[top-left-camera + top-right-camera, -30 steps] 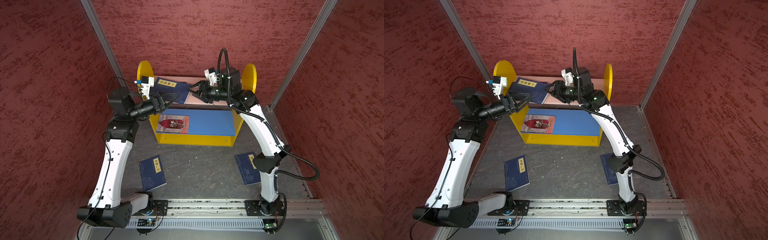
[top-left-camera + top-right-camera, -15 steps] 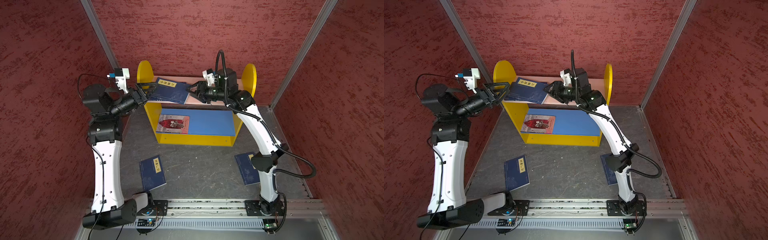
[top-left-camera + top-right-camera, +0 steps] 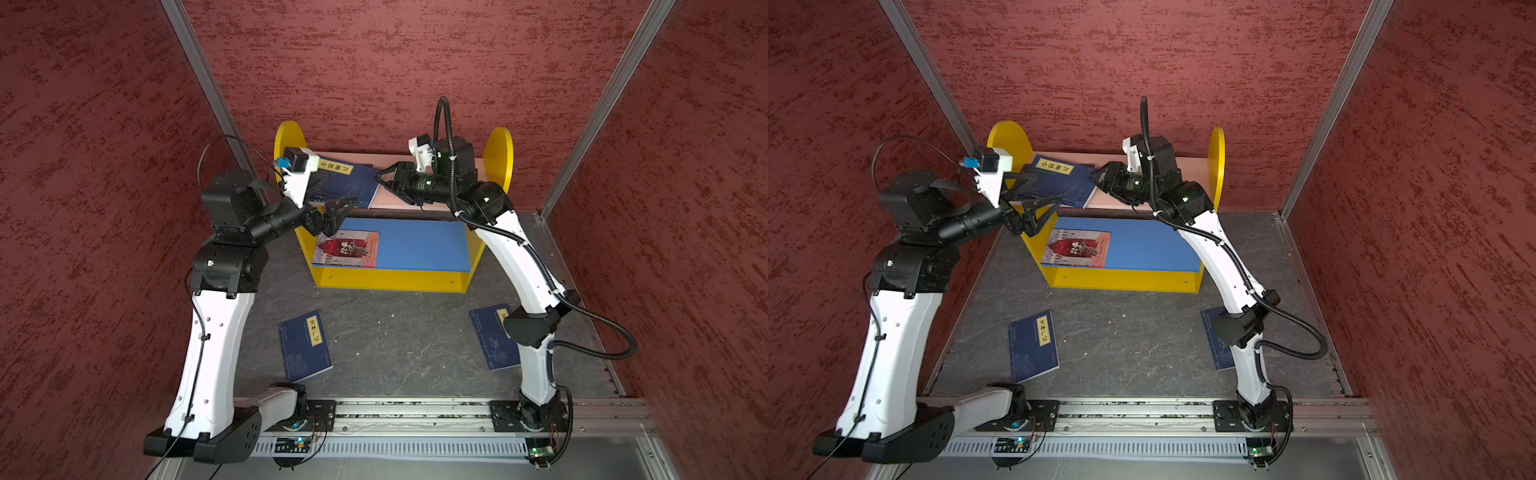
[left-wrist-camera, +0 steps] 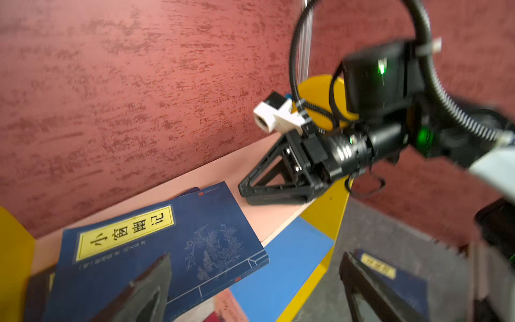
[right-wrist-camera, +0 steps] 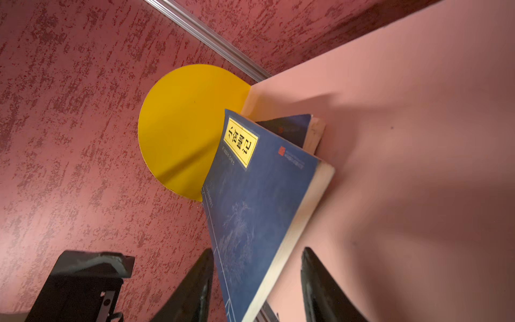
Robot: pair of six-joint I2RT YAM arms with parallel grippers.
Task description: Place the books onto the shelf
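left gripper (image 3: 1045, 189) jaws held wide apart, empty; right gripper (image 3: 379, 182) placed astride blue book (image 3: 351, 185) edge on shelf (image 3: 498, 158), clamping could not be told.

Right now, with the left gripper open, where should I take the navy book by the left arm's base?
Take the navy book by the long edge facing mid-table, bringing the left gripper in low from that side. It lies flat, so probably only an edge is pinchable; bare table borders that edge, while the left arm stands nearer the opposite one.

Shelf (image 3: 500, 153): stacked navy books (image 3: 353, 187) on pink board (image 3: 1194, 166), red book (image 3: 347, 249) on blue board (image 3: 424, 245); two navy floor books (image 3: 305, 345).
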